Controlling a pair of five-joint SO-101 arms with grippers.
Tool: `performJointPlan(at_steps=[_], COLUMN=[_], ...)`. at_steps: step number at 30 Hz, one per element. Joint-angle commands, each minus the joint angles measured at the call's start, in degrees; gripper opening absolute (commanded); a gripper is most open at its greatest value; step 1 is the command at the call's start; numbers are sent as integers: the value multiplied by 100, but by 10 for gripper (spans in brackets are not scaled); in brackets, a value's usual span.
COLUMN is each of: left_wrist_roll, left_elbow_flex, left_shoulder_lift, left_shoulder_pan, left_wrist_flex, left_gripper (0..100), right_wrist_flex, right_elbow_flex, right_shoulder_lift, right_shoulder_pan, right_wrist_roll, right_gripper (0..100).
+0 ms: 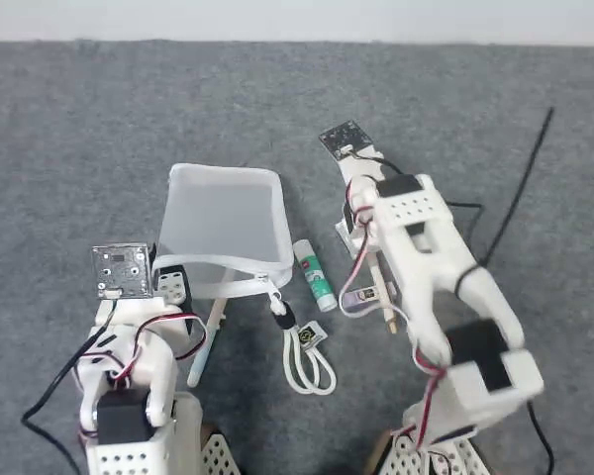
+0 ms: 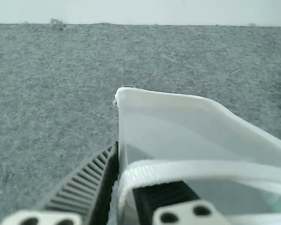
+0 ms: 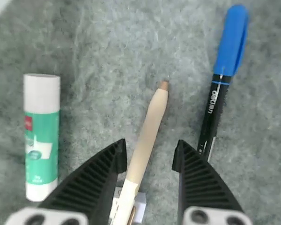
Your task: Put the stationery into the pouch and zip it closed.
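Left gripper [image 2: 131,176] jaws clenched on the zip rim of the white pouch [image 1: 223,223], which lies open on the carpet. Right gripper [image 3: 147,152] jaws released, straddling a beige pencil [image 3: 152,117] between glue stick [image 3: 41,136] and blue marker [image 3: 227,65]. Grey carpet [image 1: 79,119]; white wall [image 1: 277,18] behind. Left arm low at the pouch mouth. Right arm extended, wrist pitched down.

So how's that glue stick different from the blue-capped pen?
The glue stick is short and thick, while the pen is slim. The glue stick is white and green; the pen has a blue cap on a black barrel. Both lie flat on the grey carpet, not yet in the pouch.
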Motion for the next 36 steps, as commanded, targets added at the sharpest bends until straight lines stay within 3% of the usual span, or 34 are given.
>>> performJointPlan(at_steps=[1,9,17,27,32,36], left_wrist_roll=[70,70,70,79,1037,1125], left_elbow_flex=[-400,-400,-400,-400,-497,-549], left_shoulder_lift=[-114,-114,-114,-114,-114,-114], left_shoulder_pan=[-35,-35,-35,18,299,466], left_wrist_flex=[-123,-114,-105,-97,-44,-62], left_gripper=[12,12,12,18,59,56], right_wrist_flex=[391,1033,1420,1815,1824,1815], right_elbow_flex=[-941,-1855,-2268,-2435,-2497,-2488], right_shoulder_lift=[488,1481,1903,1886,1868,1596], right_shoulder_pan=[84,84,92,75,48,40], right_wrist_roll=[70,70,70,9,-369,-677], right_gripper=[152,141,9,6,6,6])
